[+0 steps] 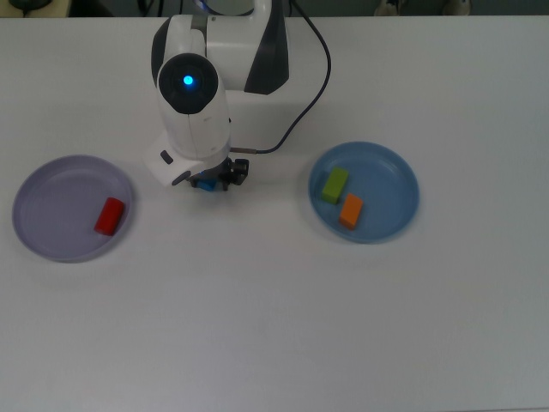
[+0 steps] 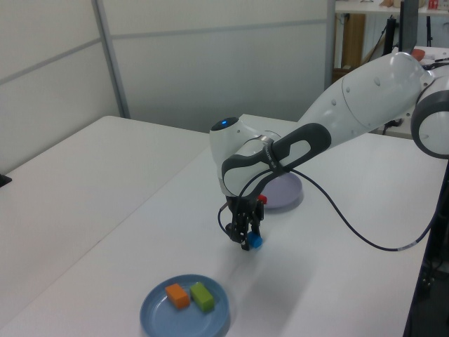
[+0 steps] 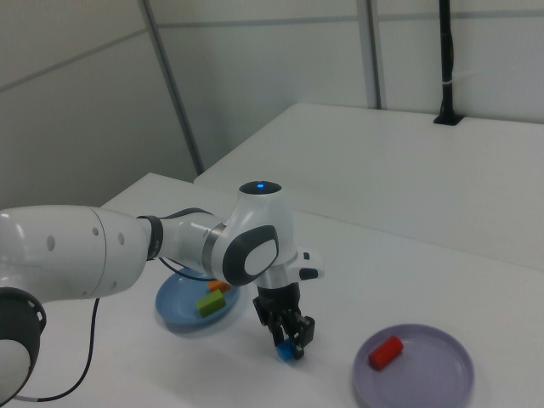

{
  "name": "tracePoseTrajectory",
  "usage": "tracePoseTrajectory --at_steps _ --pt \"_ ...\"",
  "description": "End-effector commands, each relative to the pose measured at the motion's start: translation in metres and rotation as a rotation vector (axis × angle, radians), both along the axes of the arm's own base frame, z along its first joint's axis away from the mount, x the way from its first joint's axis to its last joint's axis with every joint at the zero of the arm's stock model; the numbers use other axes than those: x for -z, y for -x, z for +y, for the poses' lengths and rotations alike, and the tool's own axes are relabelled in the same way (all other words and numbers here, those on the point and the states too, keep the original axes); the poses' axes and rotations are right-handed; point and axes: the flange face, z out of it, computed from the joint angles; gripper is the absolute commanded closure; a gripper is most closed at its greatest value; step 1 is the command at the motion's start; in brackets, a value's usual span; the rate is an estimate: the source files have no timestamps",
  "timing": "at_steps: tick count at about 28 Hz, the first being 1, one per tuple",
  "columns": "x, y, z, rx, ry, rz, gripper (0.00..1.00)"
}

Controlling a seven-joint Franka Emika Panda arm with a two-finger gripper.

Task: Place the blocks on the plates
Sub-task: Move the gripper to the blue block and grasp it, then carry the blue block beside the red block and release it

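end effector (image 2: 247, 239) low over blue block (image 2: 254, 241) on worktop (image 1: 274, 309), between lavender plate (image 1: 51, 232) and blue plate (image 1: 390, 210); grip state: cannot tell. advice: centre block, seat low, close square, lift straight up before carrying
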Motion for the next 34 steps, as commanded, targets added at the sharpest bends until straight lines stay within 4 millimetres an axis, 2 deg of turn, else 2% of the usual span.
tracePoseTrajectory --at_steps 1,4,6,10,11,16,17,21,23,28,29,30,34 --pt "-0.003 0.009 -0.001 0.013 -0.002 -0.014 0.92" --pt "-0.006 0.007 -0.002 0.014 -0.001 -0.019 0.99" --pt "-0.011 0.004 -0.006 0.018 0.001 -0.029 0.99" --pt "-0.036 -0.011 -0.023 0.032 0.007 -0.083 0.98" --pt "-0.045 -0.018 -0.043 0.06 0.013 -0.11 0.98" --pt "-0.07 -0.027 -0.091 0.066 0.02 -0.167 0.98" --pt "-0.079 -0.028 -0.107 0.042 0.02 -0.183 0.98" --pt "-0.088 -0.025 -0.141 0.035 0.021 -0.201 0.98" --pt "-0.08 -0.023 -0.158 0.026 0.024 -0.189 0.97" --pt "-0.066 -0.028 -0.18 0.018 0.026 -0.18 0.97" --pt "-0.059 -0.028 -0.196 0.036 0.029 -0.176 0.96" --pt "-0.055 -0.028 -0.202 0.042 0.029 -0.176 0.95" --pt "-0.044 -0.035 -0.21 0.052 0.034 -0.19 0.94"
